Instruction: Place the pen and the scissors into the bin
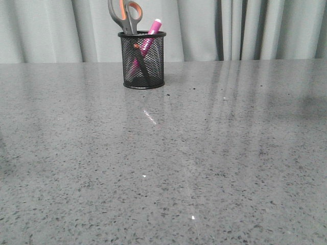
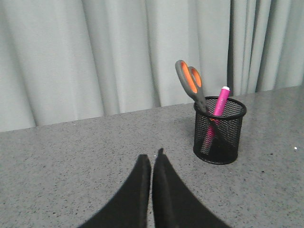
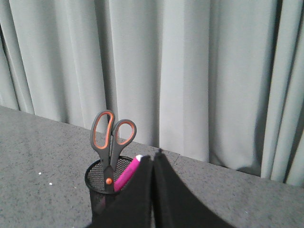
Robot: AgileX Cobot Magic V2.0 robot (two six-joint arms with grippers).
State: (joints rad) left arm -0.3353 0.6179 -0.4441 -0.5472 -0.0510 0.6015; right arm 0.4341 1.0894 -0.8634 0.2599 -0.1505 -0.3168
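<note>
The bin (image 1: 143, 61) stands near the far edge of the grey speckled tabletop (image 1: 163, 163), just in front of the grey curtain (image 1: 245, 28). The scissors (image 1: 126, 15) stand inside it, blades down, handles above the rim. The pen (image 1: 150, 33) leans in it beside them, cap up. The left gripper (image 2: 152, 159) and right gripper (image 3: 153, 159) are both closed and hold nothing.

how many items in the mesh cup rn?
2: scissors, handles up, and pink marker, both standing inside the black mesh cup. Nothing else visible through the mesh.
</note>
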